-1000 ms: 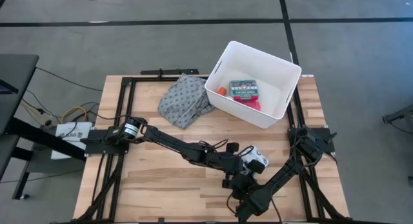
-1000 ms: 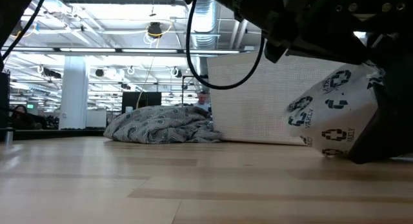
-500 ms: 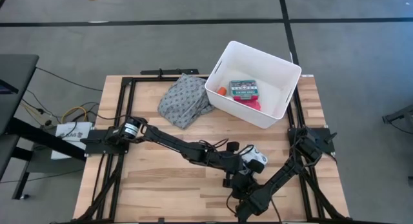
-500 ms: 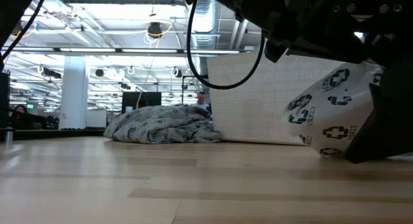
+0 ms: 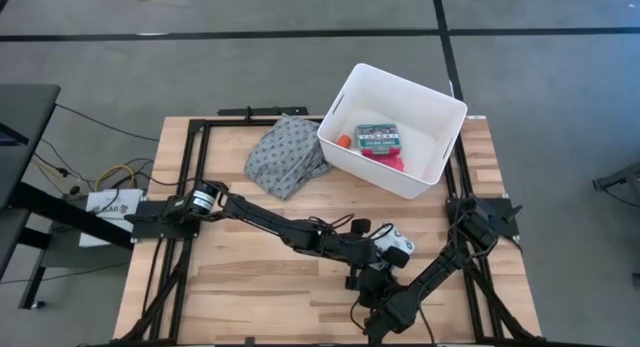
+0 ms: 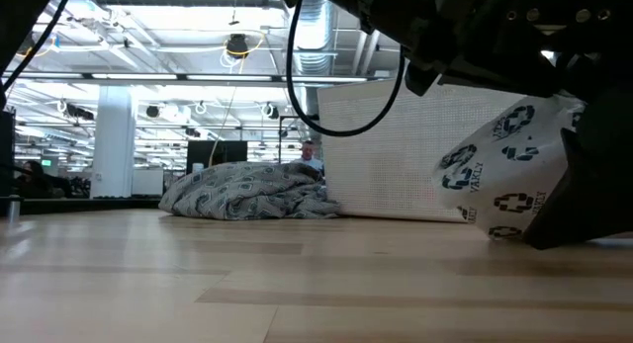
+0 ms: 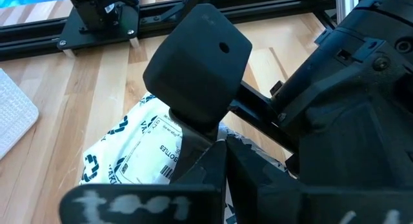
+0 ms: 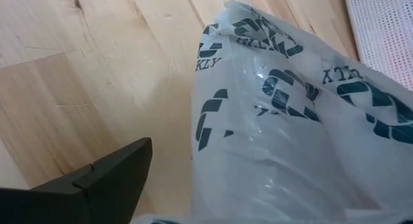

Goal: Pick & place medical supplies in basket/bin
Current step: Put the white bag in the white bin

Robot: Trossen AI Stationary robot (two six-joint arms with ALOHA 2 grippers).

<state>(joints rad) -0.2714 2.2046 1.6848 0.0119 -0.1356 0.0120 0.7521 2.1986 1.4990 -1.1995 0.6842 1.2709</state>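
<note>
I'm seeing both arms meeting at the near edge of the light wooden slatted table (image 5: 240, 277), right of centre. The white soft plastic pack with dark green printed symbols (image 6: 509, 175) is sitting between them, bottom edge resting on the wood in the low view.

Left gripper (image 5: 385, 249): jaws closed all the way, pinching the white pack's upper part — the left wrist view is showing the film bunched right at the fingers (image 7: 213, 166). Left arm is reaching diagonally across the table from its mount on the left side.

Right gripper (image 5: 372, 277): jaws spread as wide as they go, sitting just beside the pack on the near side. In the right wrist view I'm getting one dark finger (image 8: 97, 182) with the crinkled pack filling most of the frame next to it; I can't tell whether it's touching the film. It isn't gripping anything I can see.

The large white rectangular plastic tub with rounded corners (image 5: 440, 112) is sitting at the far right corner of the table, well apart from the grippers. Inside it: a green first-aid box (image 5: 379, 138), something pink (image 5: 392, 159) partly under the box, and a small orange item (image 5: 344, 141) by the left wall.

The crumpled grey dotted cloth (image 5: 285, 155) is lying just beside the tub on its left.
</note>
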